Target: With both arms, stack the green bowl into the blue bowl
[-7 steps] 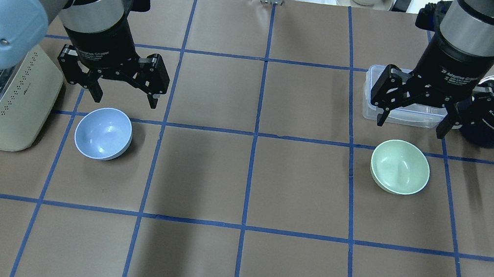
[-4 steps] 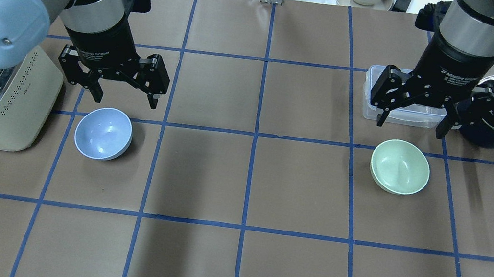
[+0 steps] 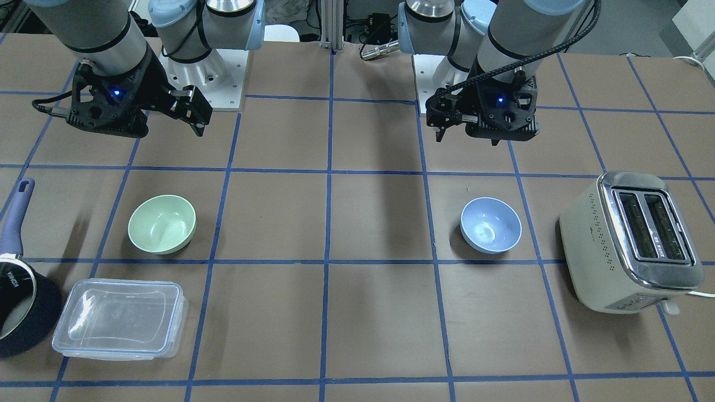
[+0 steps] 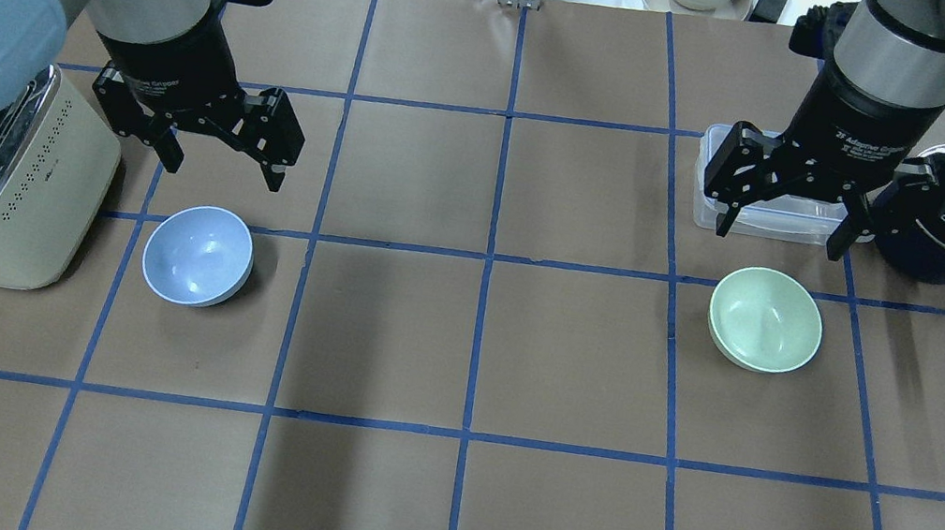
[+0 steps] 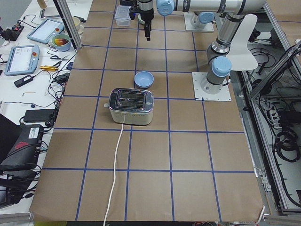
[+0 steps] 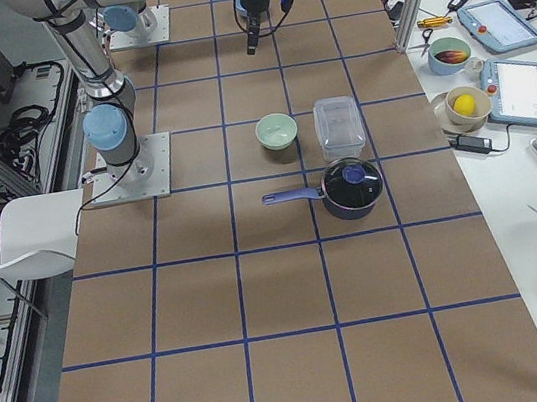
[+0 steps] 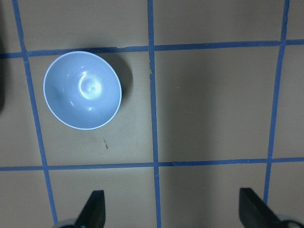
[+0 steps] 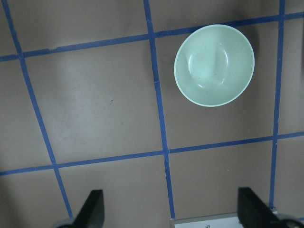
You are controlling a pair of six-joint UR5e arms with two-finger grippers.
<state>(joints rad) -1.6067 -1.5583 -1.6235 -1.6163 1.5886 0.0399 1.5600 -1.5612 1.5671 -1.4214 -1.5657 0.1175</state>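
Drifted closer to the blue bowl [image 4: 198,255] than a second ago, the left claw [image 4: 222,171] hangs wide open; the right claw [image 4: 777,242], likewise agape, hovers, apparently high, near the green bowl [image 4: 765,319], untouched on the counter [image 4: 459,348]. One finger should drop inside its rim, one outside.

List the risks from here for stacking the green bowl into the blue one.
1. The green bowl sits close to the clear lidded container and the saucepan; the open right gripper might clip either while descending.
2. The blue bowl sits beside the toaster, so the open left gripper could bump it.
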